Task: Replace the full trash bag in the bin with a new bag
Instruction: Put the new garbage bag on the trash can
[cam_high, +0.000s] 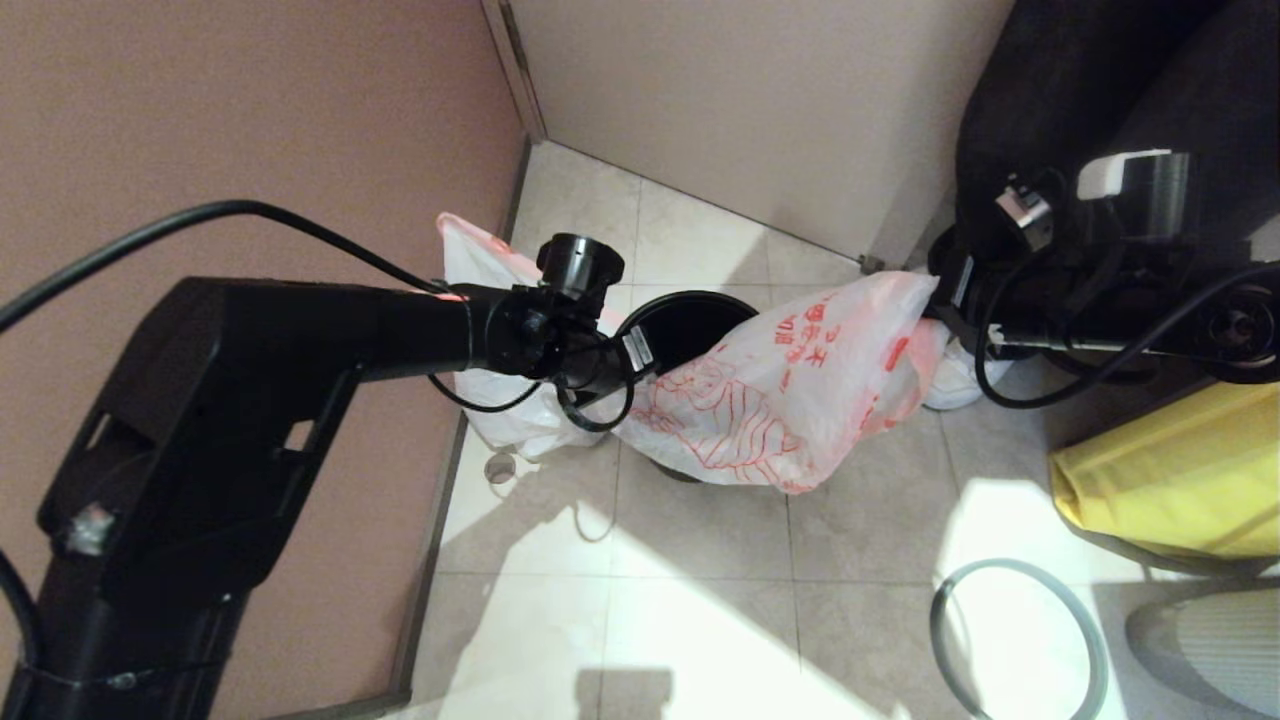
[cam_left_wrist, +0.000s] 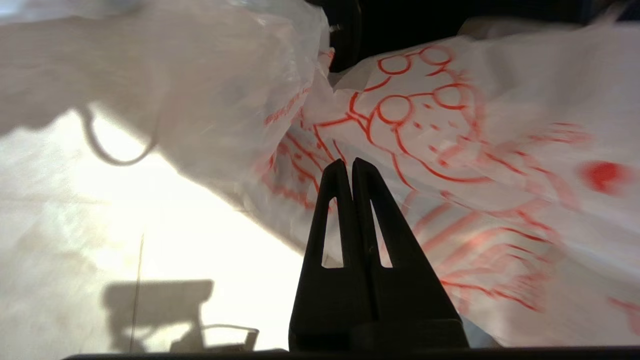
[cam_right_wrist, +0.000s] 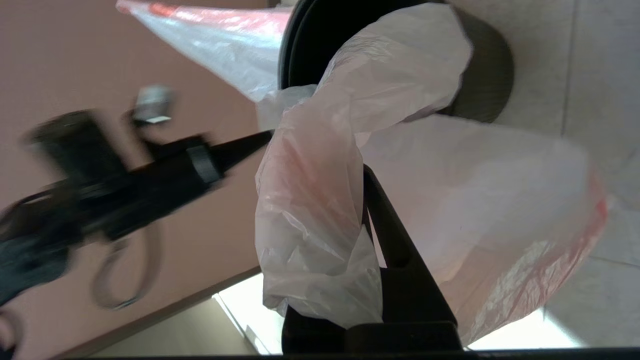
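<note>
Two sets of fingers work the new bag (cam_high: 770, 400), a limp, light, slippery film draped over the bin (cam_high: 680, 330): right fingers (cam_right_wrist: 367, 200) pinch its bunched edge; left fingers (cam_left_wrist: 348, 167), pressed together and empty, sit just before its print.

New bag (cam_high: 790, 390) hides bin (cam_high: 690, 325) front; left arm (cam_right_wrist: 125, 190) blurred.

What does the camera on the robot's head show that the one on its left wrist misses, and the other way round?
Only the head view shows the grey ring on the floor, the yellow bag and the right gripper holding the new bag. Only the left wrist view shows the left gripper shut on nothing. Both share the new bag and the full trash bag.
</note>
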